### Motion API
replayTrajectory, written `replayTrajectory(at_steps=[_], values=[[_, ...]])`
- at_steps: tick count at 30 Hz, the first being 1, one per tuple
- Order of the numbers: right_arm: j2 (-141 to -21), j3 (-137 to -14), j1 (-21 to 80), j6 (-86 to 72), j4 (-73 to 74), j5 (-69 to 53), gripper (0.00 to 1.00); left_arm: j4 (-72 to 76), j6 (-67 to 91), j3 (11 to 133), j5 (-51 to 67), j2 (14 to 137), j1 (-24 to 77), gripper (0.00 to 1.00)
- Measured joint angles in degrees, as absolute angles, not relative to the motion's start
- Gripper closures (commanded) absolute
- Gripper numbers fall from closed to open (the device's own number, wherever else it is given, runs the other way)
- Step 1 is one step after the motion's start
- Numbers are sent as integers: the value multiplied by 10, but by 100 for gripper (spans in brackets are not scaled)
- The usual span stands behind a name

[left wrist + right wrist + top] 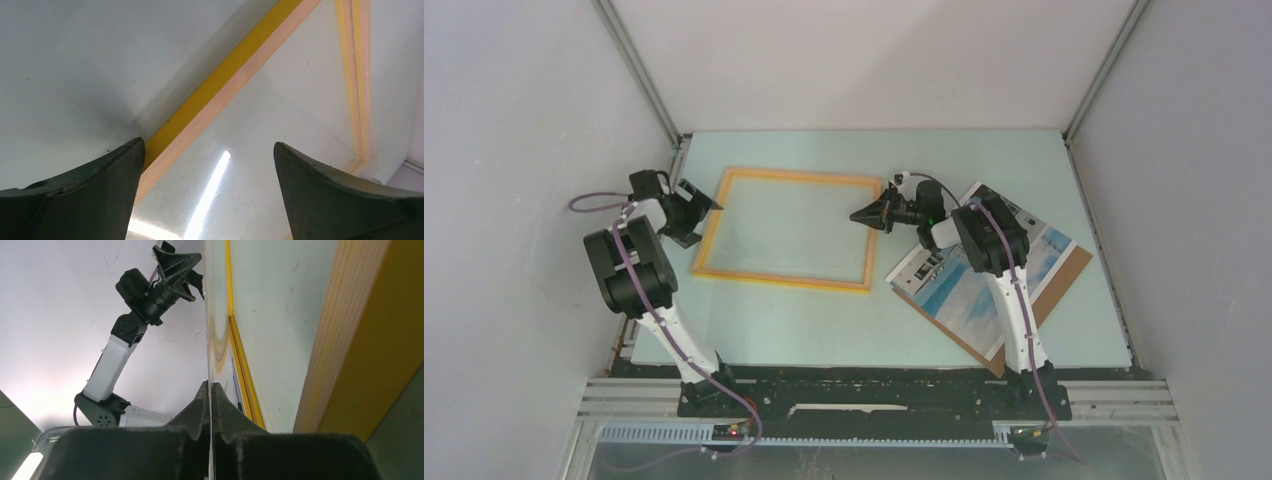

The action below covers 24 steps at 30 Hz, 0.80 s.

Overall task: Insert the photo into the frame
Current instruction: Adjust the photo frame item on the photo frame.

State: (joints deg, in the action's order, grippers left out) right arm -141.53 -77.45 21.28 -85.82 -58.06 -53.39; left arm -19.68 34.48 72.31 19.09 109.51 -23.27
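The frame, a thin yellow-orange rim, lies flat in the left half of the table. The photo, blue and white, lies face up at the right on a brown backing board, partly hidden by my right arm. My right gripper sits at the frame's right rim. In the right wrist view it is shut on the edge of a thin clear pane, with the yellow rim beside it. My left gripper hangs open over the frame's left rim, its fingers straddling the rim and the glossy pane.
Pale walls close in the table on three sides, with metal posts at the back corners. A black rail carries both arm bases along the near edge. The left arm shows in the right wrist view.
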Motion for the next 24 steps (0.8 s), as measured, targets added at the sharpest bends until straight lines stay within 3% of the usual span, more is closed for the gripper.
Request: replayTrajectory(at_steps=[24], values=[[-1451,-777,198,-928,-664,-560,100,-193,346,721,210,1095,-223,0]])
